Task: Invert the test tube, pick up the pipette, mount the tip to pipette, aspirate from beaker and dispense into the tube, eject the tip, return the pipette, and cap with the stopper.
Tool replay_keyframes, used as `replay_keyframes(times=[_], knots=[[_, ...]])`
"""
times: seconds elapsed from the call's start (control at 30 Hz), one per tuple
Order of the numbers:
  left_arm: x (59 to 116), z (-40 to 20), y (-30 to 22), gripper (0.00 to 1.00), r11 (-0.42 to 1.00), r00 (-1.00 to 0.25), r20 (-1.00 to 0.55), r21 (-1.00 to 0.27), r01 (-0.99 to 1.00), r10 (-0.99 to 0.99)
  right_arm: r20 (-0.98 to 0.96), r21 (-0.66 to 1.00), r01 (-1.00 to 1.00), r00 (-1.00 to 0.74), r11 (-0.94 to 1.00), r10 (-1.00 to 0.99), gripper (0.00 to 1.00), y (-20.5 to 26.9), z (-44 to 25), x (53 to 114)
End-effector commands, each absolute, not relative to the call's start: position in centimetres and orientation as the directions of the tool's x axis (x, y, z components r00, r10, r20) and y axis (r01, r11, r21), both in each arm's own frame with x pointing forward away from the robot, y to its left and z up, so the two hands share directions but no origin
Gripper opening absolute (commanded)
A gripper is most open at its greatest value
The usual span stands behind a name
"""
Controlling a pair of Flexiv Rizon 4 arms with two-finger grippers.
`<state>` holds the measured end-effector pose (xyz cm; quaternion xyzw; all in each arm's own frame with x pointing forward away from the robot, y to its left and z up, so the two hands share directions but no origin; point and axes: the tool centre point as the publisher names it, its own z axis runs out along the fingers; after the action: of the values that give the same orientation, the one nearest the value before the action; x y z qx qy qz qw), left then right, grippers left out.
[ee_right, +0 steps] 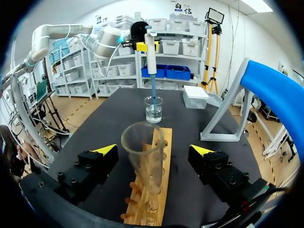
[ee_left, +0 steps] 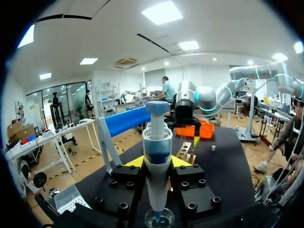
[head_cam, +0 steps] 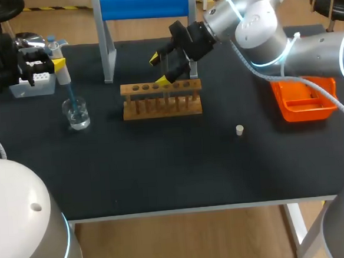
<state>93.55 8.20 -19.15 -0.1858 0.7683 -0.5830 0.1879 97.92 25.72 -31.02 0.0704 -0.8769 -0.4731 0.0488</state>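
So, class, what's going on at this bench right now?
The left end effector is shut on the pipette, whose blue tip dips into the beaker of clear liquid. The right end effector sits open around the test tube standing mouth-up in the wooden rack, without touching it. The stopper lies loose on the table, so capping isn't done.

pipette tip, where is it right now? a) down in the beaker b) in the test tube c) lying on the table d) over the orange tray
A: the left gripper holds the pipette upright, its blue tip reaching down into the beaker of clear liquid.
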Motion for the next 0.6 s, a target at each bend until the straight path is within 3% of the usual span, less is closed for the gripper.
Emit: replay_keyframes(times=[0.03,0.6], knots=[[93.45,-19.12,8.15,0.0,0.252,-0.859,-0.074,-0.966,-0.066,-0.507,0.022,0.837,-0.076,-0.985,0.541,-0.173,1.0,25.83,-31.34,98.07],[93.45,-19.12,8.15,0.0,0.252,-0.859,-0.074,-0.966,-0.066,-0.507,0.001,0.805,-0.112,-0.982,0.583,-0.191,1.0,26.11,-30.87,97.76]])
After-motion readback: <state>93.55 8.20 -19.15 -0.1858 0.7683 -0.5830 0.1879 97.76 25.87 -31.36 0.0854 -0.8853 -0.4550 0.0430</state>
